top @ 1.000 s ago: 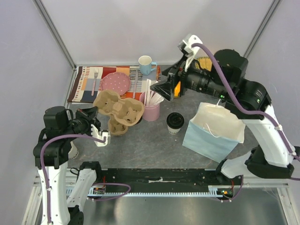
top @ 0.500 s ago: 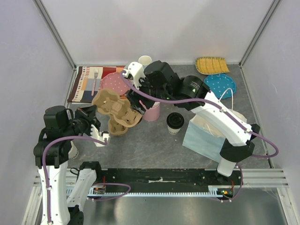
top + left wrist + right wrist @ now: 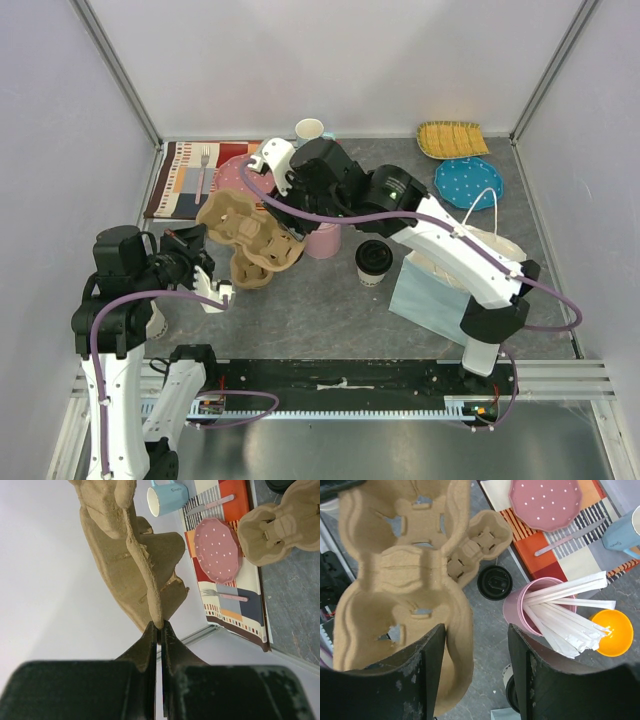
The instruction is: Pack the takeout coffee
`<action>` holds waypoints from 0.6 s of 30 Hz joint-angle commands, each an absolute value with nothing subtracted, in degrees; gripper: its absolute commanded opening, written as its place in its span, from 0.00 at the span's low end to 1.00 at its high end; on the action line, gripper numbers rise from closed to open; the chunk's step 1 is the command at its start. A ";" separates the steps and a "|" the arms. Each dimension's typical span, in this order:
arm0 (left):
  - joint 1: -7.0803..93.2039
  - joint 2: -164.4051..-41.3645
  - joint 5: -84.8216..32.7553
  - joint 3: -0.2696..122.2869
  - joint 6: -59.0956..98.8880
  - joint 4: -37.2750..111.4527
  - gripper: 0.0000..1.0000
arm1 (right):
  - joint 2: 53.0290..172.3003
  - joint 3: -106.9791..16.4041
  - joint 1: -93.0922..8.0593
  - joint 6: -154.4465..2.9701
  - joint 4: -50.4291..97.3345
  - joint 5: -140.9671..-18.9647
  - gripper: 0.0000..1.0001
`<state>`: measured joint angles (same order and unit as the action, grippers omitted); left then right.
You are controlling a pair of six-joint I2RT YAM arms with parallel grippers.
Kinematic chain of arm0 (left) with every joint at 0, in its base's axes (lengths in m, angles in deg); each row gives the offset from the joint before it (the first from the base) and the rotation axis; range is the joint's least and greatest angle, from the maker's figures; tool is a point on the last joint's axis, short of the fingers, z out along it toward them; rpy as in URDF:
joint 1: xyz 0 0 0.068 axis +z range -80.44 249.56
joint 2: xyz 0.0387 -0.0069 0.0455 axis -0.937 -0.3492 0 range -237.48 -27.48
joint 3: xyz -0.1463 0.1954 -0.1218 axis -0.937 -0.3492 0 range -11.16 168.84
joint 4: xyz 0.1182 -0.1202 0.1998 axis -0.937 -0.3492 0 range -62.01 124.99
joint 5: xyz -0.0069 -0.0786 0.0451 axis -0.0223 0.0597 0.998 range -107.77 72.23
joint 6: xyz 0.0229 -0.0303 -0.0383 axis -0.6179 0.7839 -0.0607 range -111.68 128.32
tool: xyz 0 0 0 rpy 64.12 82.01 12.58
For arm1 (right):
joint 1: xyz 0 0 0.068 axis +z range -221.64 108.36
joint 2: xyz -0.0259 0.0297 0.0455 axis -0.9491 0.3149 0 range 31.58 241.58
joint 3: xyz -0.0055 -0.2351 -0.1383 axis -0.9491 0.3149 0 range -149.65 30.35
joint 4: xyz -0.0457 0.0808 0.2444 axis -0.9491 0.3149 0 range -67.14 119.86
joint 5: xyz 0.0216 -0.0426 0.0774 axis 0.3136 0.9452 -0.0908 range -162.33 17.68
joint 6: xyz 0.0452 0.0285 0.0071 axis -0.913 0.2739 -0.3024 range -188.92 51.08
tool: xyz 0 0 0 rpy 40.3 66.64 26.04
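Grey table [image 3: 320, 305] holds striped placemat [image 3: 180, 190], takeout coffee [image 3: 373, 258], blue bag [image 3: 425, 300], pink cup [image 3: 323, 241], seemingly 1 carrier [image 3: 250, 272].

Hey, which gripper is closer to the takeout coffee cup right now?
Right. The right gripper sits open over the cardboard cup carrier, next to the takeout coffee; the left gripper pinches the carrier's edge, farther off.

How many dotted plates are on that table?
2. The pink plate lies on the striped mat at back left; the blue plate lies at back right. The right arm could hide more.
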<state>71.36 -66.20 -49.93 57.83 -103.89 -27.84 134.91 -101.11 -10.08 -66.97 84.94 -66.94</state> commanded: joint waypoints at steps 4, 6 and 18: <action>71.49 -65.80 -53.02 58.36 -125.28 -24.87 0.02 | 137.23 -102.81 -9.95 -65.85 85.44 -63.71 0.35; 71.41 -65.80 -53.45 58.36 -124.41 -24.43 0.02 | 136.97 -102.81 -10.03 -65.67 85.09 -64.24 0.25; 71.41 -62.72 -57.85 50.71 -115.10 -10.19 0.56 | 132.31 -95.88 -16.34 -68.65 80.61 -67.83 0.00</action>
